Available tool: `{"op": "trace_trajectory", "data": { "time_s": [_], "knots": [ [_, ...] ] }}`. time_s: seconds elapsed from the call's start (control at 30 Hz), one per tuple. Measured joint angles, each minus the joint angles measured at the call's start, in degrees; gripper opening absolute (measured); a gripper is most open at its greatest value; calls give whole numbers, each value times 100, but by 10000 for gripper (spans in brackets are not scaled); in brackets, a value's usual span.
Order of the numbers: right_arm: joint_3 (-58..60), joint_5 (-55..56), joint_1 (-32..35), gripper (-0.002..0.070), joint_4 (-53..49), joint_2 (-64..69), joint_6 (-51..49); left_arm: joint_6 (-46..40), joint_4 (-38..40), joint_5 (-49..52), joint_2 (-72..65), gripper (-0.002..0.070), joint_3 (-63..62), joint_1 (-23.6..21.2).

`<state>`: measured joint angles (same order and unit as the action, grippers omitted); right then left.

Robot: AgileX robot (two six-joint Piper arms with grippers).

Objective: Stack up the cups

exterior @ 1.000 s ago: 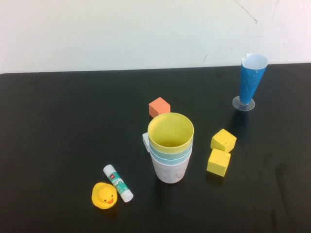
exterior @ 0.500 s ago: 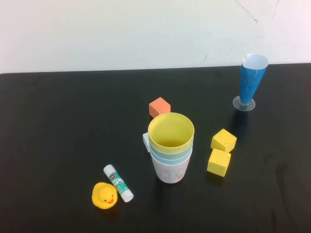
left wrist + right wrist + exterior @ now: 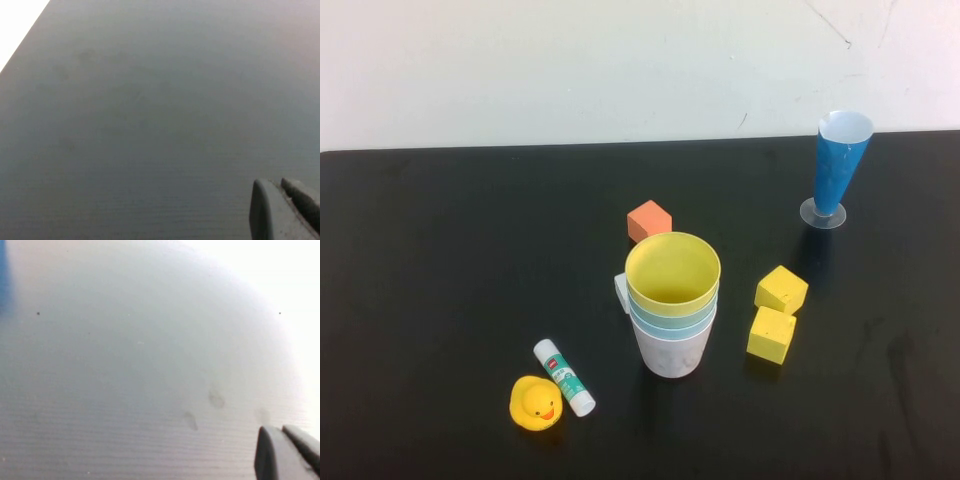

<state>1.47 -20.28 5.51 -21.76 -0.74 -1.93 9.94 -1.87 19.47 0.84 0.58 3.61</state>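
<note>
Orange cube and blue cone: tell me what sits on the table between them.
Nothing: in the high view, bare black table runs from the orange cube to the blue cone.

Cups point(image 3: 671, 300) nested in one stack, mid bench point(image 3: 440, 250). Foam cube point(image 3: 648, 220) just behind stack; 2 foam cubes point(image 3: 775, 313) to its right. Glue stick point(image 3: 563, 377) & rubber duck point(image 3: 535, 403) front-left, touching. Cone on round base point(image 3: 836, 170) near back-right corner.

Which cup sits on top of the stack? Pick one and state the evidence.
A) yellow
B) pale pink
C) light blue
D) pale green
A: in the high view the yellow cup is nested uppermost in the stack, its open rim above the rims of the other cups.
</note>
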Motion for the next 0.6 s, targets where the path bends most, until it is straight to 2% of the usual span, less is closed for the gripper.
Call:
{"op": "trace_trajectory", "data": {
  "time_s": [0.4,0.6],
  "knots": [
    [0,111,0,-1,885,0,541,0,0,0,0,1,0,0],
    [0,111,0,-1,1948,0,1682,0,0,0,0,1,0,0]
  ]
}}
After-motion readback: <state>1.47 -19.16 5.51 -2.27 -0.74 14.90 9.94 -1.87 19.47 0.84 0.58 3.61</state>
